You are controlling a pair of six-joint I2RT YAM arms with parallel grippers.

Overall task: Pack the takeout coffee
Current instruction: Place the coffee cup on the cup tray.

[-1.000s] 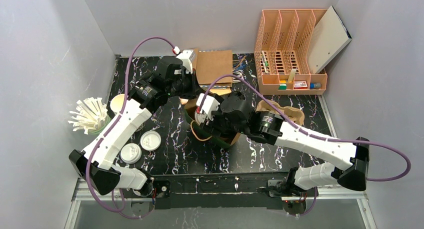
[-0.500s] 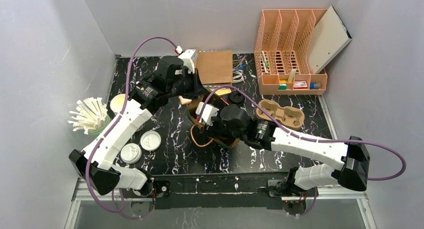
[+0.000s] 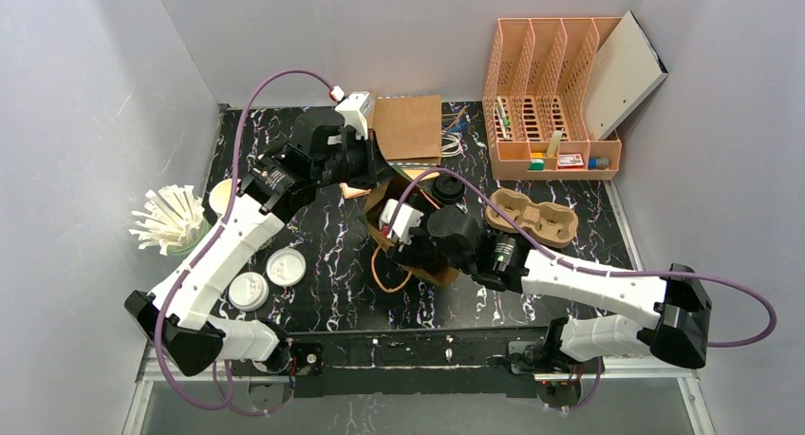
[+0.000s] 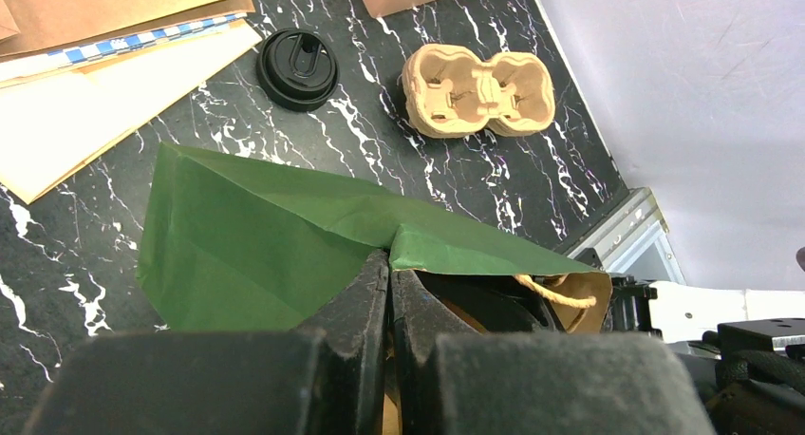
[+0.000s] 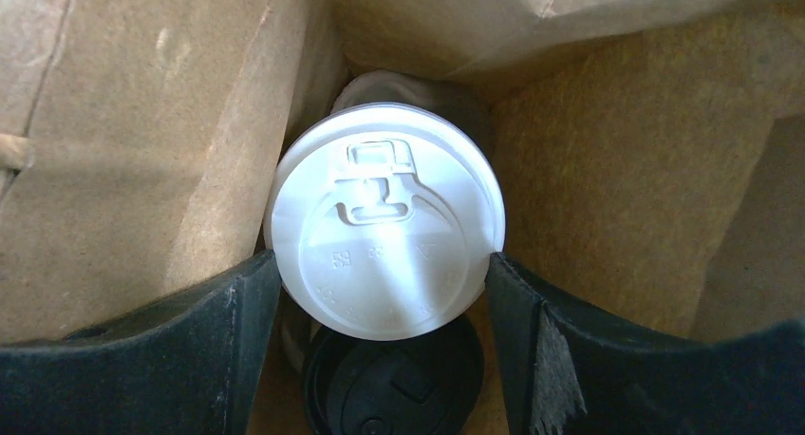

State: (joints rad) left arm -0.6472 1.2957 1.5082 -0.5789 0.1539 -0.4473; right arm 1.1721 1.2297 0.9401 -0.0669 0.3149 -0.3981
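1. The left gripper (image 4: 389, 262), at the lower middle of its wrist view, has its jaws pressed together on the green top edge of the paper bag (image 4: 247, 245).
2. In the overhead view the bag stands open at the middle of the table (image 3: 323, 236), green outside and brown inside.
3. The right gripper (image 5: 383, 259) reaches down into the bag. Its fingers (image 5: 228, 330) are spread wide and clamped against both sides of the white-lidded cup (image 5: 384, 231), which sits at the centre of that wrist view, inside the bag.
4. A black-lidded cup (image 5: 394, 387) shows at the bottom of the same view, touching the white-lidded cup and partly hidden under it.
5. A cardboard cup carrier (image 3: 532, 217) lies just right of the bag, and a loose black lid (image 3: 446, 188) lies just above it.
6. Two white lids (image 3: 286, 266) rest at the lower left, near a bunch of straws (image 3: 171, 218) at the left edge.
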